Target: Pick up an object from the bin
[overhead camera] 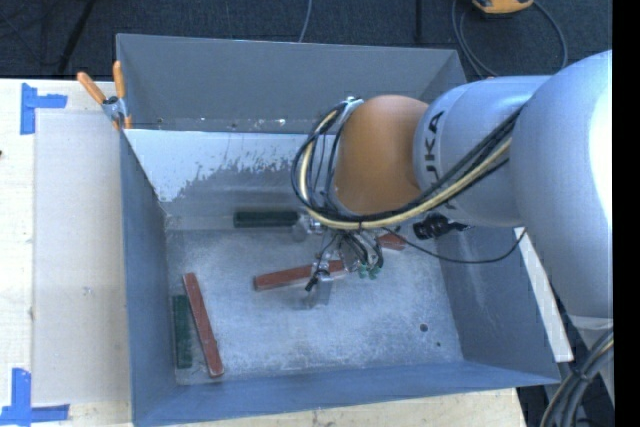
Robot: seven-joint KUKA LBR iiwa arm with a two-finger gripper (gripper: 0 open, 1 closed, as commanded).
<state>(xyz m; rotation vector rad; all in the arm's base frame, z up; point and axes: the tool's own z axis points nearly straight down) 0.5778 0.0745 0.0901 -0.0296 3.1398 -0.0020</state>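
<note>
At least five slim flat sticks lie on the speckled floor of the grey metal bin (398, 327), well apart from one another except for one pair. A reddish-brown flat stick (283, 279) lies near the middle of the floor, running roughly left to right and rising slightly toward the right. The gripper (322, 279) comes down on the right-hand end of this stick, under the arm's rounded orange cover (375, 155) and the loop of black and yellow cables (308, 183) at the wrist. The gripper's dark tip overlaps the stick's right end, and the stick's left part juts out freely toward the bin's left side, flat on the floor. Whether the gripper is spread or closed on the stick cannot be told, since the wrist hides most of it.

Beyond the centre stick, nearer the back wall, a dark green flat stick (265, 218) lies level, its right end just beside the wrist. In the bin's front left corner a second reddish-brown stick (203, 325) lies at a slant, with a second dark green stick (181, 331) just beside it on its left.
</note>
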